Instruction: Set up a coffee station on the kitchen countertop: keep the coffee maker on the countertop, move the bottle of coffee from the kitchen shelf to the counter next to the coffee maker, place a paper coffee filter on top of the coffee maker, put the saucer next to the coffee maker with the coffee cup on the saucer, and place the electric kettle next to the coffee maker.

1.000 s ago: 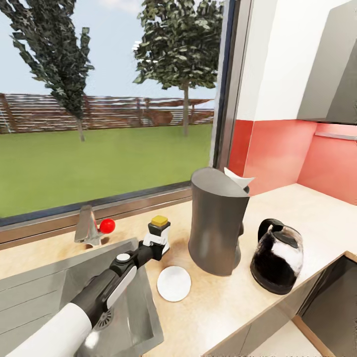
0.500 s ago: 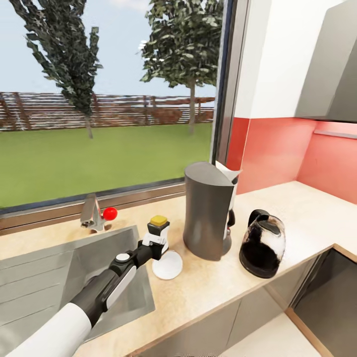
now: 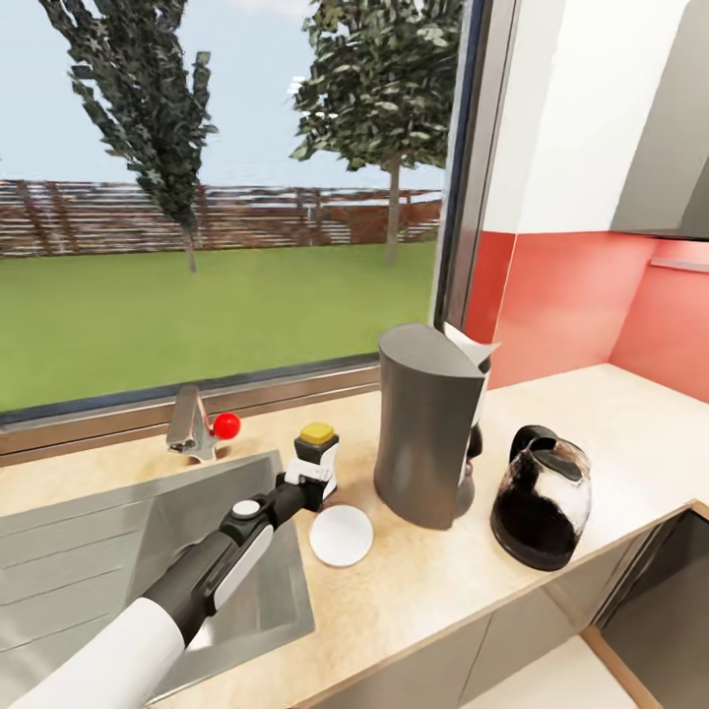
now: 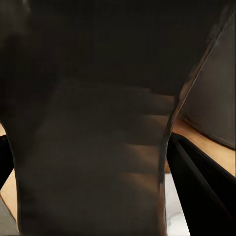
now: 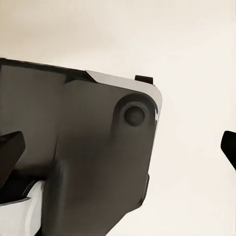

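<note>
The dark grey coffee maker (image 3: 428, 438) stands on the light-wood kitchen countertop (image 3: 601, 423), with the white paper coffee filter (image 3: 471, 347) on its slanted top. To its right sits the glass electric kettle (image 3: 542, 497). The white saucer (image 3: 341, 537) lies bare in front and to the left of the machine. My left gripper (image 3: 313, 480) is shut on the bottle of coffee (image 3: 317, 441), which is upright with its yellow cap up, just behind the saucer; close up, the bottle (image 4: 98, 123) is a dark mass. My right gripper (image 5: 120, 150) is open, with nothing between its fingers. The coffee cup and kitchen shelf are out of view.
The grey sink (image 3: 108, 551) is set into the worktop left of the bottle. A faucet (image 3: 192, 428) with a red knob (image 3: 226, 425) stands by the window. A red backsplash (image 3: 581, 295) runs behind the counter, and the counter's front edge drops to grey cabinet fronts (image 3: 551, 611).
The whole head view has shifted, so the camera moved. The bottle stays in my left gripper, just left of the coffee maker and behind the saucer.
</note>
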{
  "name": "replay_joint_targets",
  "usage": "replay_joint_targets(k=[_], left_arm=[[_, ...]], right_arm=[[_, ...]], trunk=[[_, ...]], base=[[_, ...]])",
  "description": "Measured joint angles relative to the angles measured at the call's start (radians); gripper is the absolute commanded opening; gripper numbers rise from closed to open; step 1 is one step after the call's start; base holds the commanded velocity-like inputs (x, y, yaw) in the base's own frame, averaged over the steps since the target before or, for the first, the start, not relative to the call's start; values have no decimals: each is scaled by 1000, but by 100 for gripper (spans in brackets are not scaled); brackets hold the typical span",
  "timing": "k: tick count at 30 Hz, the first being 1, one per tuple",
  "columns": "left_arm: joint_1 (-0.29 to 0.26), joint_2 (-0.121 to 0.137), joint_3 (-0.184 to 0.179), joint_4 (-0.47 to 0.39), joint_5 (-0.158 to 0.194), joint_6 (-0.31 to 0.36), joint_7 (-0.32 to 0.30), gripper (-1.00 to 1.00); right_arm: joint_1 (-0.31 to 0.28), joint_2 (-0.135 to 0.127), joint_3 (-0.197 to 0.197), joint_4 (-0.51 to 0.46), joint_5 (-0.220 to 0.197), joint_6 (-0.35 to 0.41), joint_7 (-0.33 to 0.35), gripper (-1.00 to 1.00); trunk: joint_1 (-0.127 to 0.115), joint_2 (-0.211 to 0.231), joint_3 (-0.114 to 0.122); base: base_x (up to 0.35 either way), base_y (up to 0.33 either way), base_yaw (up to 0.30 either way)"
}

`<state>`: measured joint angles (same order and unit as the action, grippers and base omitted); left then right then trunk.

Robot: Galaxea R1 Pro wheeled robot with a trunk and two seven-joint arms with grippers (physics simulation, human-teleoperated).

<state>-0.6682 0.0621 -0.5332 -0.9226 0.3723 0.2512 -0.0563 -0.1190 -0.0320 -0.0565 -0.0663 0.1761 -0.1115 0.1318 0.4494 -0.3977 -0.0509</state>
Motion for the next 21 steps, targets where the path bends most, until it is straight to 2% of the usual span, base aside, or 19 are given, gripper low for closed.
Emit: replay_joint_targets(k=[8,12,13,21], left_arm=[[-1,-3,-5,0,0,-16,0,-100],[0,-3,-5,1,-16,-16,0,-100],[0,-3,-4,1,-28,-17,0,-100],[6,-5,-2,1,-34,-18,0,-100]], right_arm=[[0,-2,0,1,1,1,0,100],[0,-2,0,1,1,1,0,100],[0,-2,0,1,1,1,0,100],[0,-2,0,1,1,1,0,100]], trunk=[[0,0,-2],[0,0,-2],[0,0,-2],[0,0,-4]], base=[[114,0,26],[26,0,1],[22,0,0],[149,-73,69]])
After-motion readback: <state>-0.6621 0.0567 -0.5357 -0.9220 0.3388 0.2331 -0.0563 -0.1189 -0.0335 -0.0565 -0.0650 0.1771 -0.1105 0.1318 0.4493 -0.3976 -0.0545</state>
